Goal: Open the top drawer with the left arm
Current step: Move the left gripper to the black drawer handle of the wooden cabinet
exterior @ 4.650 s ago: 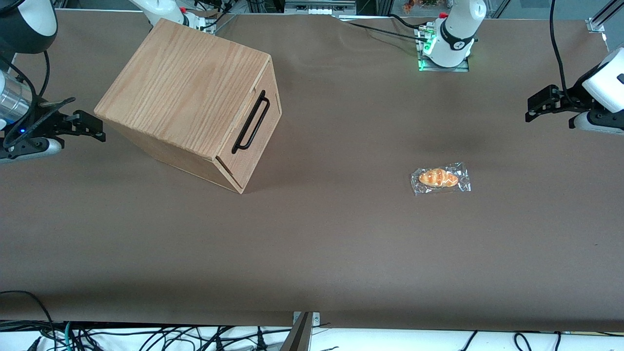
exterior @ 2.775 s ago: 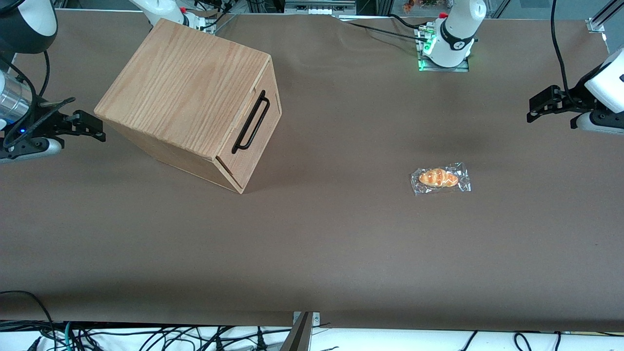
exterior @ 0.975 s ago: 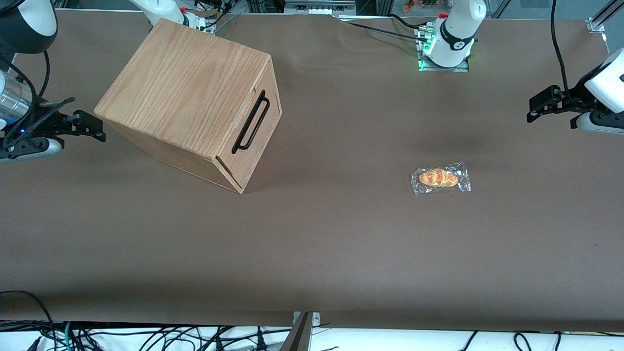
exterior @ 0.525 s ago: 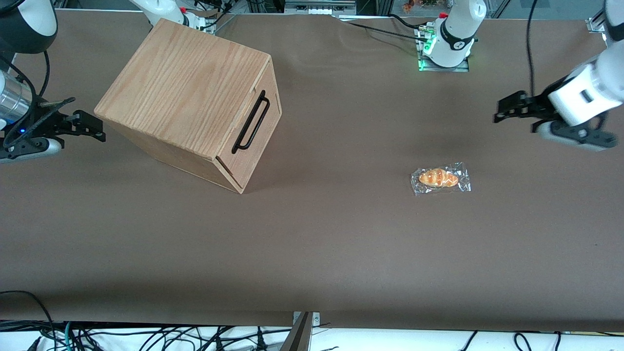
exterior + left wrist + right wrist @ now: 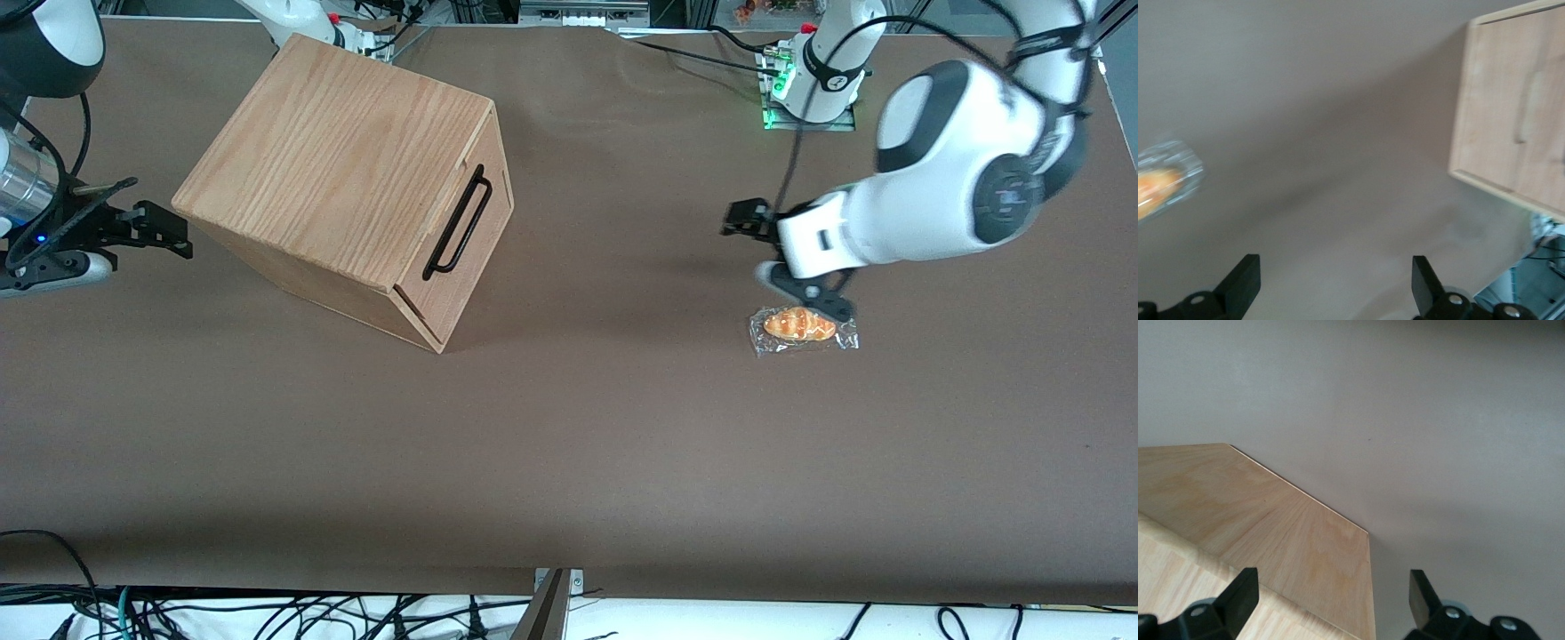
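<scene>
Front of the frame is bare counter (image 5: 569, 462). First object going up is a wrapped pastry (image 5: 803, 325), mid-height toward the working arm's end and not part of the job. The tool (image 5: 749, 247) hangs well above and slightly farther than the pastry, not touching it as far as I can tell. The wrist view shows both fingers (image 5: 1243, 280) spread wide with nothing between them, so it's apart and empty. The left arm (image 5: 942, 182) carries it from the upper part of the frame. The key relation is that the top drawer (image 5: 492, 213) is well apart from the tool, sideways toward the parked arm's end and a bit farther from the camera. It sits in the cabinet (image 5: 338, 160), which occupies the upper part of the frame at that end. The drawer looks flush, so I judge it shut and the task not started. The cabinet is yawed, and the drawer front faces roughly toward the tool and slightly toward the camera. The handle (image 5: 456, 224) has a diagonal long axis, with one end nearer the camera and the other farther. My read is that the tool needs a long sideways traverse with the finger gap set across that diagonal bar. The pull then goes along the drawer-front normal, not square to the counter edge.
</scene>
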{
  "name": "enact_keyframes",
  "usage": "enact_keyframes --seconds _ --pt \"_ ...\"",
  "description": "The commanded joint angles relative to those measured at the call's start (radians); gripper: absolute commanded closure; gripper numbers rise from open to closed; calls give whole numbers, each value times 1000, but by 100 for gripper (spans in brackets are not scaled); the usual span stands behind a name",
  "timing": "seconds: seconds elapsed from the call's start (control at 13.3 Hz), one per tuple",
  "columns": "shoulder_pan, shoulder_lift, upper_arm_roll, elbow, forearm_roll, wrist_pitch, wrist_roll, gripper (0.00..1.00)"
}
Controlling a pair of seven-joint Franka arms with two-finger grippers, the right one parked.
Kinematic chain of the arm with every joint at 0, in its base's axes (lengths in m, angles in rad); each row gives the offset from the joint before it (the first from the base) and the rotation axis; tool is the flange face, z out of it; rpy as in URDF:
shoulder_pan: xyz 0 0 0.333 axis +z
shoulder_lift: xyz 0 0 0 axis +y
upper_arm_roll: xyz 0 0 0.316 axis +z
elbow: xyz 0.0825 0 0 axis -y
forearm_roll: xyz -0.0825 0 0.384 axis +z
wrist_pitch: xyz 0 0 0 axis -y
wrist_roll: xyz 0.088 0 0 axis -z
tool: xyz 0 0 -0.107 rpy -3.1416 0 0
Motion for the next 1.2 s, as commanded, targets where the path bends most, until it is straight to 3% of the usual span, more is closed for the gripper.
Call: enact_keyframes --seconds 0.0,0.53,0.75,1.12 --pt "-105 73 8 73 -73 61 -85 0" --pt "-412 221 8 159 -77 476 -479 0" --pt "-481 258 8 162 -76 563 -541 0" --pt "-516 319 9 202 -70 566 -538 0"
